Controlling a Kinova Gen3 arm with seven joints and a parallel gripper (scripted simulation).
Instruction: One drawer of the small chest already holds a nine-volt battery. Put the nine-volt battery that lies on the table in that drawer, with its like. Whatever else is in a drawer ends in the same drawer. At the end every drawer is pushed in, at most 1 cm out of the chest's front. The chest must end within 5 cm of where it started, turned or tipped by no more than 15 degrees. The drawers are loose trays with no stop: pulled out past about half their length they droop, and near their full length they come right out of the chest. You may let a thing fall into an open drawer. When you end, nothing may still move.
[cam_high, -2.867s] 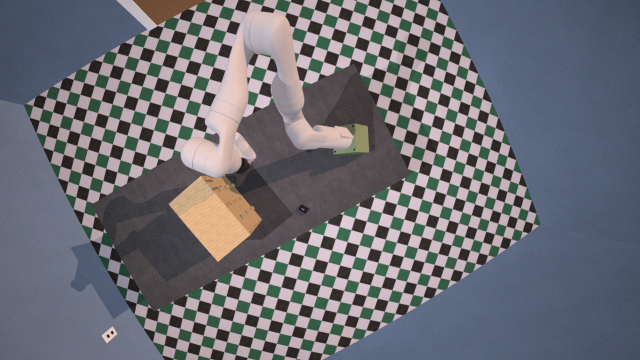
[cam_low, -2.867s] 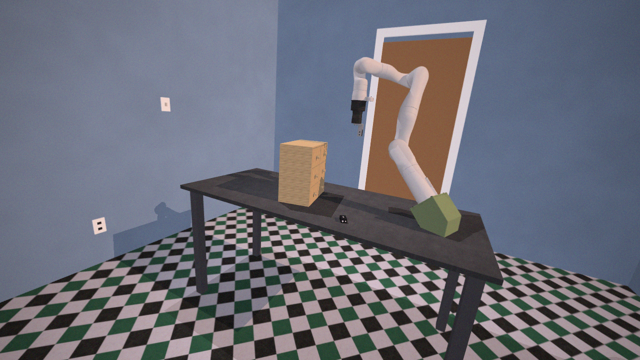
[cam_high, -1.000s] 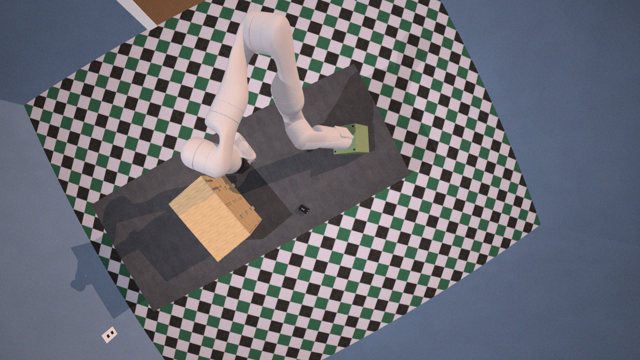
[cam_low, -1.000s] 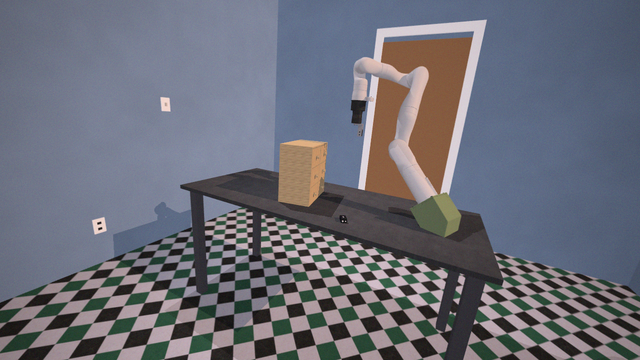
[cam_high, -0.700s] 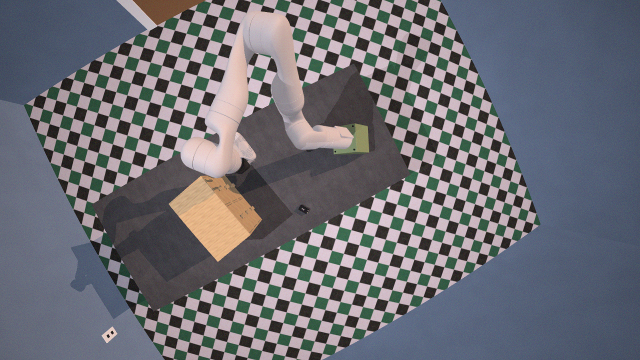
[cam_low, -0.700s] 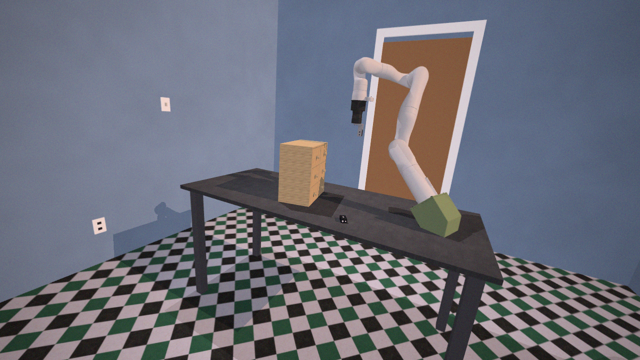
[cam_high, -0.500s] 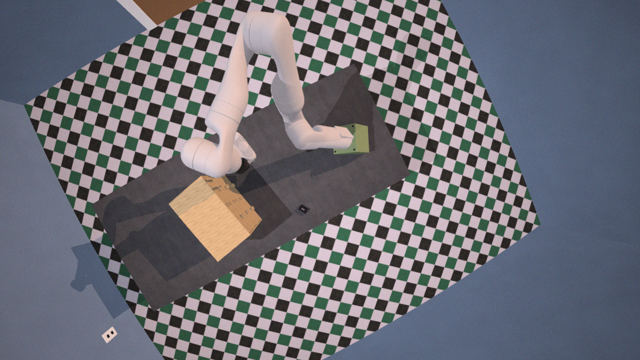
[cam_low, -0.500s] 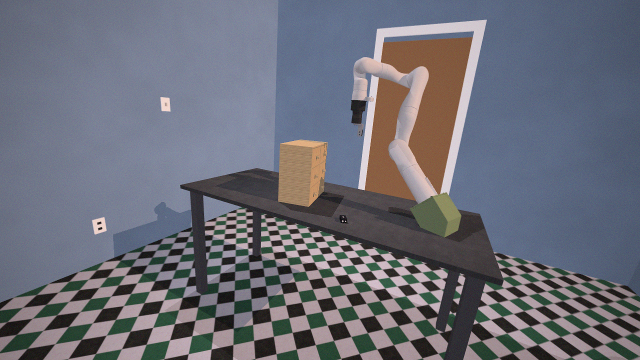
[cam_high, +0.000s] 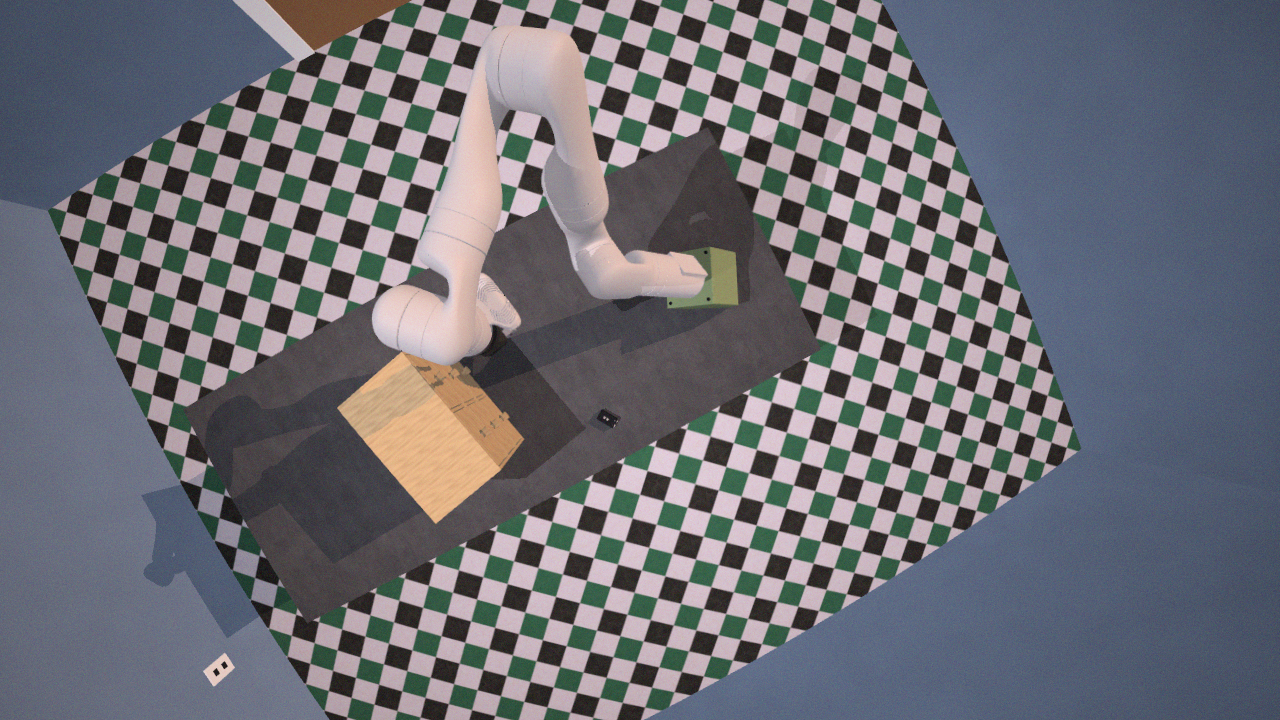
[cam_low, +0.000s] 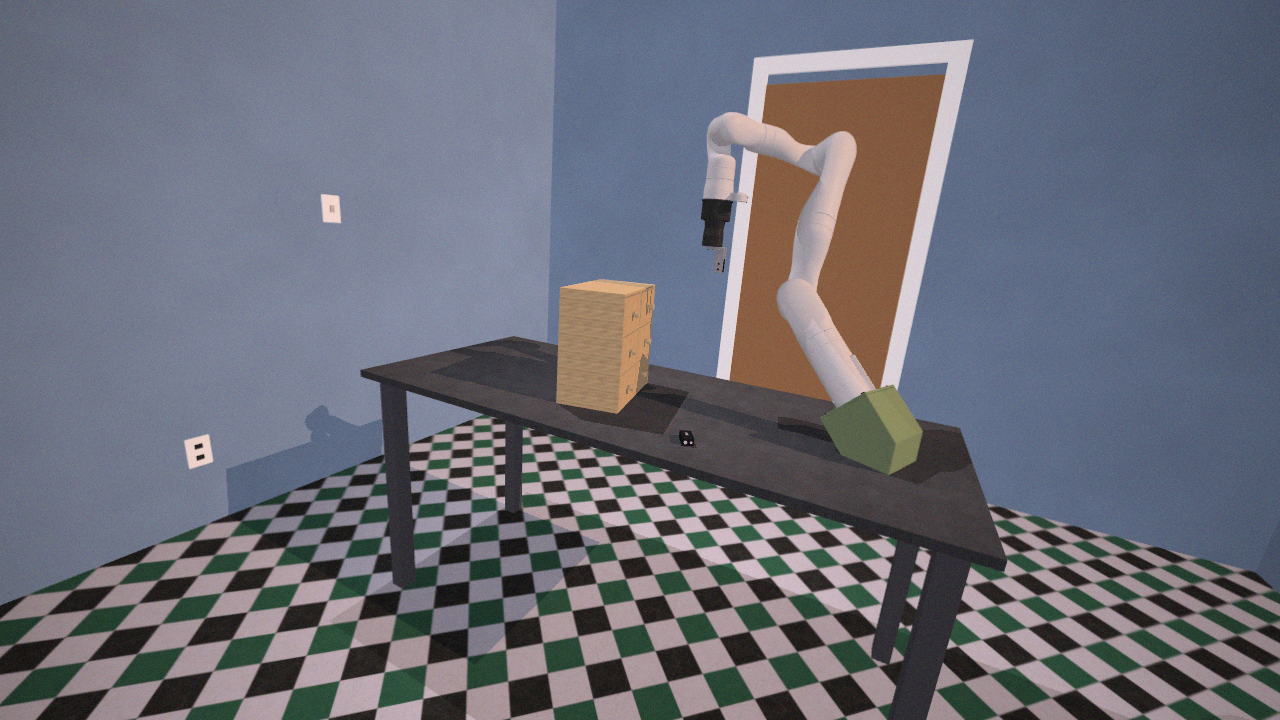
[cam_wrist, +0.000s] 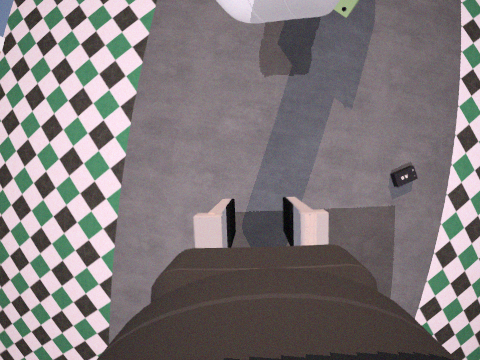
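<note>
From the top, the small black battery (cam_high: 607, 418) (cam_low: 686, 437) (cam_wrist: 404, 176) is lying on the table (cam_high: 358, 582) (cam_low: 769, 488) (cam_wrist: 200, 125), out past the drawer side of the wooden chest (cam_high: 420, 447) (cam_low: 590, 349). Exterior: the claw (cam_low: 719, 271) (cam_wrist: 259, 215) hangs high, drawers look pushed in, so I'd say we're at the very start. Next is probably opening a drawer to find the match. Wrist cam: fingers apart, nothing between them; battery's boxy, with two pale terminals.

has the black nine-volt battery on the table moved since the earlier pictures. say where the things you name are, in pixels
No; the black nine-volt battery (cam_high: 608, 418) (cam_low: 686, 437) (cam_wrist: 404, 176) sits unchanged relative to the wooden chest (cam_high: 425, 438) (cam_low: 590, 349).
</note>
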